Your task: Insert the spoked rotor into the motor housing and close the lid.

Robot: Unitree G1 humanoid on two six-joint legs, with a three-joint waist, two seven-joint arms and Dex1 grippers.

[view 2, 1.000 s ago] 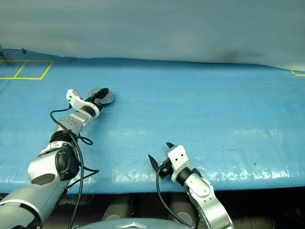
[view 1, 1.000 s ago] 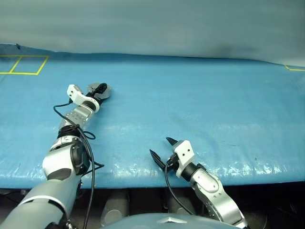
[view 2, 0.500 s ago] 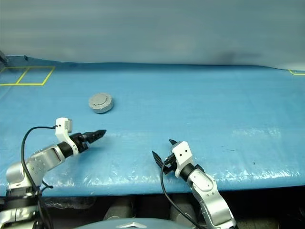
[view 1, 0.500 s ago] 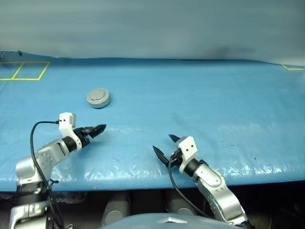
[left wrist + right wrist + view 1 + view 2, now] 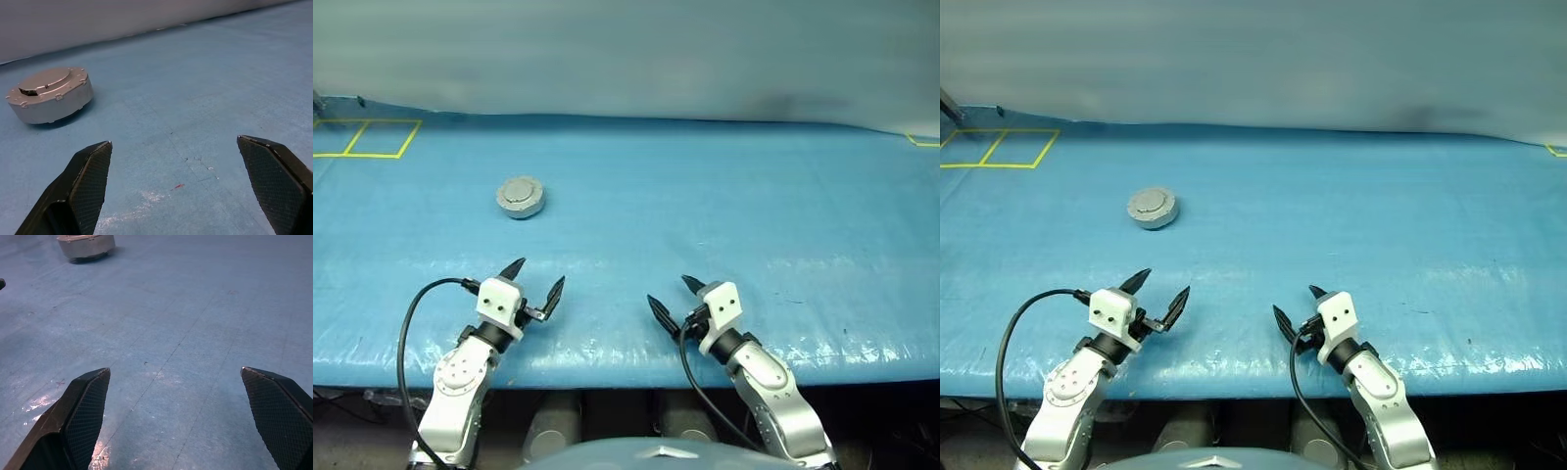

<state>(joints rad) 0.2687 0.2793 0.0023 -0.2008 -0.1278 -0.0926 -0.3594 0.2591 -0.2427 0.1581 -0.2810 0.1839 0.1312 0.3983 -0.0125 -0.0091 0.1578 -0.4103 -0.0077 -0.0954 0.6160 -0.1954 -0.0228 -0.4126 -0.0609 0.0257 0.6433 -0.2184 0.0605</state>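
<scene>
Grey lid (image 5: 520, 197) on motor housing (image 5: 54, 105)

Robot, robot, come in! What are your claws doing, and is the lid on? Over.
Left claw open, empty, near table edge. Right claw open, empty. Lid sitting on motor housing, far left on blue table. Nothing in the way.

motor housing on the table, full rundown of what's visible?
The motor housing is a low round puck of light-grey, matte metal. The lid sits closed on top, with a raised flat centre, a small dark notch in that centre's edge and small bumps around the rim. It stands flat and upright on the blue table cover, far left of middle, with nothing else touching it. Both open grippers are well short of it.
</scene>
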